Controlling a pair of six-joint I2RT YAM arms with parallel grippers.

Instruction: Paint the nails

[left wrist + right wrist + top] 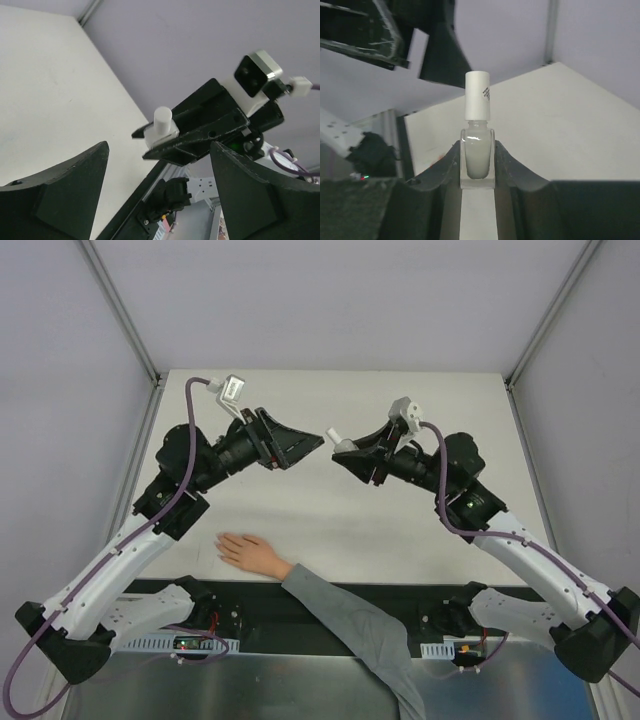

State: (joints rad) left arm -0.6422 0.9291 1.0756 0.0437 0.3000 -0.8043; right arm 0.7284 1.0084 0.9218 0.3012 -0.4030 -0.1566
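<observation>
Although the nails [224,543] were barely discernible, the hand [250,552] was laid flat at seven o'clock on the table [330,510] for painting. Toward one o'clock, the capped bottle [477,150] was clamped by the right gripper [345,452], presumably so the cap [477,95] could be taken by the left gripper [300,450], spread wide and empty.

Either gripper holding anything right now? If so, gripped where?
Right gripper holds the small whitish bottle, pinched by its lower body. The white cap sticks out free. Left gripper is open and holds nothing.
</observation>
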